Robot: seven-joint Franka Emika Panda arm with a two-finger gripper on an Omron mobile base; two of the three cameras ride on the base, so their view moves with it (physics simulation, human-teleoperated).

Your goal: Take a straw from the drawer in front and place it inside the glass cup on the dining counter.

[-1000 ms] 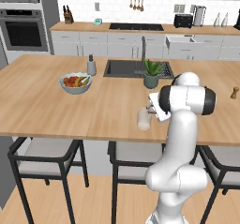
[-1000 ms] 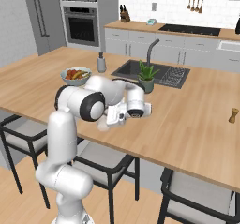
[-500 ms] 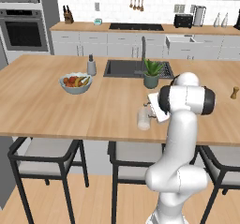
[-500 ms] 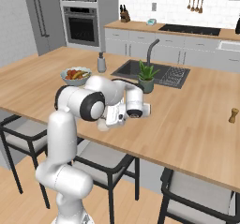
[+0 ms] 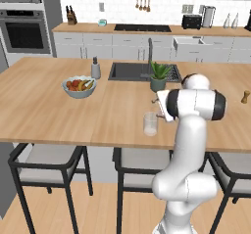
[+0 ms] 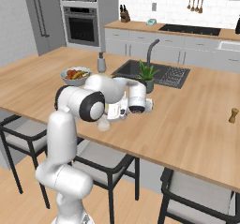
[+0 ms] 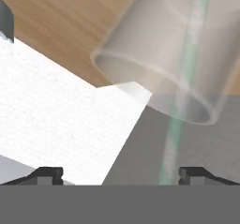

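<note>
- The pale green straw (image 7: 187, 73) stands inside the short translucent glass cup (image 5: 150, 123), which sits near the front edge of the light-wood dining counter (image 5: 44, 105).
- The two-finger gripper (image 7: 121, 174) is spread wide, holding nothing, probably because it's let go for the drop.

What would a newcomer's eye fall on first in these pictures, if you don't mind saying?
Probably the white robot arm bending over the near edge of the dining counter. Next, in the hand view, the glass cup with a pale green straw running through it, between the spread fingertips of the end effector. The fruit bowl adds colour farther left.
</note>
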